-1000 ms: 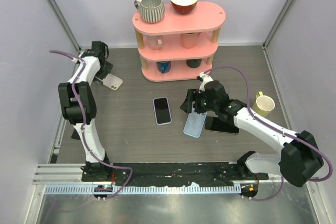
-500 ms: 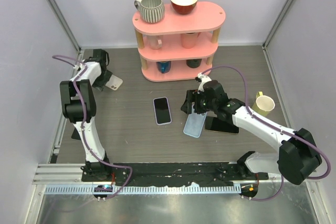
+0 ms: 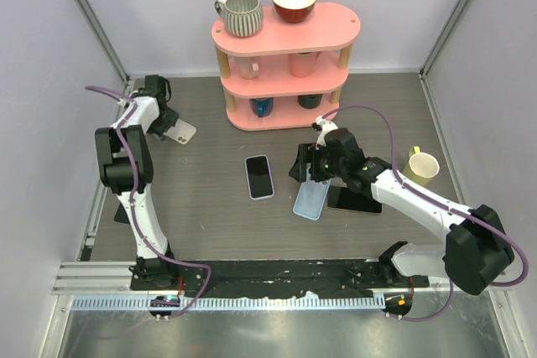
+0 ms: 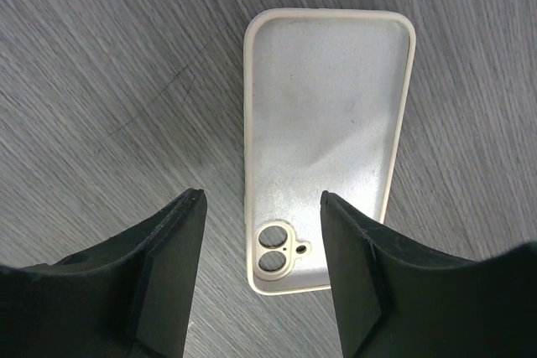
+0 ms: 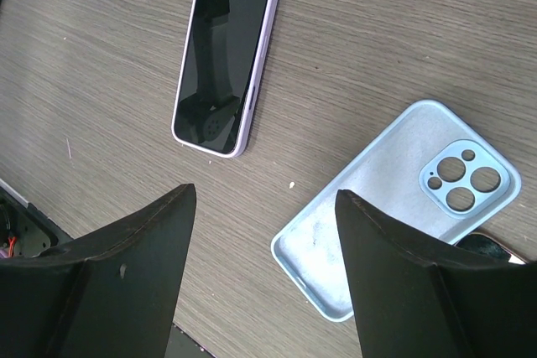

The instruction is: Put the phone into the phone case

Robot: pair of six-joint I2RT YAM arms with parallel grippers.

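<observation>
Cream silicone, the phone case [image 4: 327,123] lies hollow side up to the left of the pink shelf [image 3: 327,27], ready to receive. The left gripper [image 4: 262,207] hangs spread over its camera end, holding nothing. The lilac-edged phone [image 5: 225,60] lies screen-up in front of the shelf. Beside it, the right gripper [image 5: 264,194] is open and empty above a blue case [image 5: 394,207]. A second dark phone [image 3: 357,200] is partly hidden under that arm.

soft even overhead light, crisp focus, dark reflection on the phone [image 5: 225,60] screen
</observation>
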